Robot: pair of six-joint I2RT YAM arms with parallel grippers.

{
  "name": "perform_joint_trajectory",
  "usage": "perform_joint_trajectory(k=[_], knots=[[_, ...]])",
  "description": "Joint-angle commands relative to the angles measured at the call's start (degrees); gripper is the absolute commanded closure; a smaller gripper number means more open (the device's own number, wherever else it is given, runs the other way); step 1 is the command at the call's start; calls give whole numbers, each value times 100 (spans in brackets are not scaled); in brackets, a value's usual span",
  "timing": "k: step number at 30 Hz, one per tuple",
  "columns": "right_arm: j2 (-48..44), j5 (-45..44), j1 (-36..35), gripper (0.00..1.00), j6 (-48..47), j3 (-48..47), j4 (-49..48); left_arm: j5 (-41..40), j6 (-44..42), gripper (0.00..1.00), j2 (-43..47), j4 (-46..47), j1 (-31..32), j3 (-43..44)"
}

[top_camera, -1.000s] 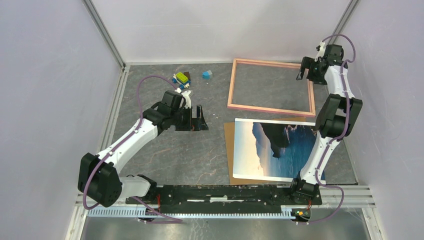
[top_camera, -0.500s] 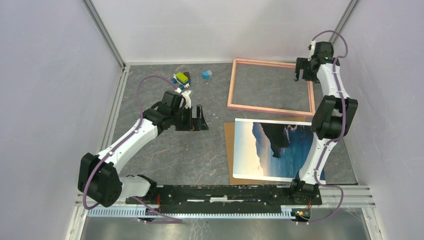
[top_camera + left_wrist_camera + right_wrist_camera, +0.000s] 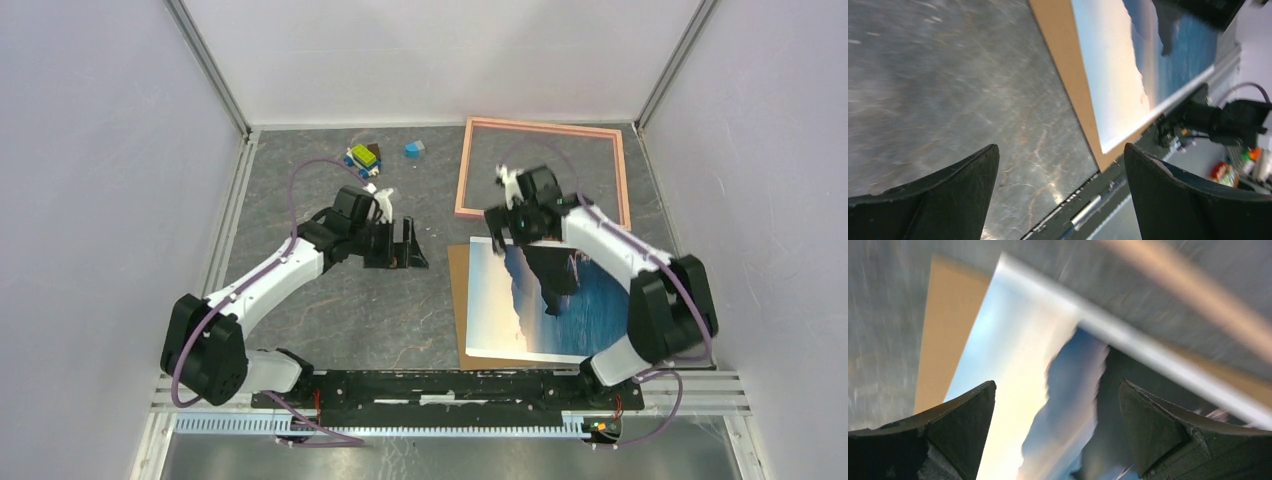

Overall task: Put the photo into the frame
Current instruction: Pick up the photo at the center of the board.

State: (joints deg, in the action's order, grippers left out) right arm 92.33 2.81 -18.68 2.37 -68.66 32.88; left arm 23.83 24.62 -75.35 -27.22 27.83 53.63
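Note:
The photo (image 3: 590,310) of dark cliffs and blue sea lies flat on a brown board (image 3: 457,300) at the near right. The pink frame (image 3: 462,170) lies flat beyond it, with bare table inside its rails. My right gripper (image 3: 497,232) is open and empty, hovering over the photo's far left corner. The right wrist view is blurred and shows the photo (image 3: 1018,370) between my fingers (image 3: 963,420), and a frame rail (image 3: 1198,295). My left gripper (image 3: 412,245) is open and empty above the table, left of the board. The left wrist view shows the photo (image 3: 1128,65) and board (image 3: 1068,65).
Small toy blocks (image 3: 363,157) and a blue block (image 3: 413,149) lie at the far middle-left. A black rail (image 3: 450,385) runs along the near edge. Walls close in on the left, right and far sides.
My right arm has swung from the frame's far right corner down and left to the photo's far left corner. My left gripper has shifted slightly right toward the board.

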Motion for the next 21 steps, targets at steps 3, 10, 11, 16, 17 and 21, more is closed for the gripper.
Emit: perform_joint_trajectory(k=[3,10,11,16,17,21], knots=[[-2042,64,-188,2,1040,2171,-428,846,1246,0,-319,1329,993,-362],[-3167,-1017,-115,2,1932,3288,-252,277,2671,0,-810,2995,1807,-794],[-3211,-1108,-70,2,1986,3377,-231,115,2707,0,-810,3045,1877,-842],[-3484,-1139,248,2,2073,4000,-726,-643,2320,0,-1156,3125,1936,-529],[-3485,-1121,246,2,2041,4081,-816,-855,2102,0,-1301,2989,1936,-295],[-3432,-1293,273,2,1858,4192,-869,-1444,1520,0,-2088,2749,1833,494]])
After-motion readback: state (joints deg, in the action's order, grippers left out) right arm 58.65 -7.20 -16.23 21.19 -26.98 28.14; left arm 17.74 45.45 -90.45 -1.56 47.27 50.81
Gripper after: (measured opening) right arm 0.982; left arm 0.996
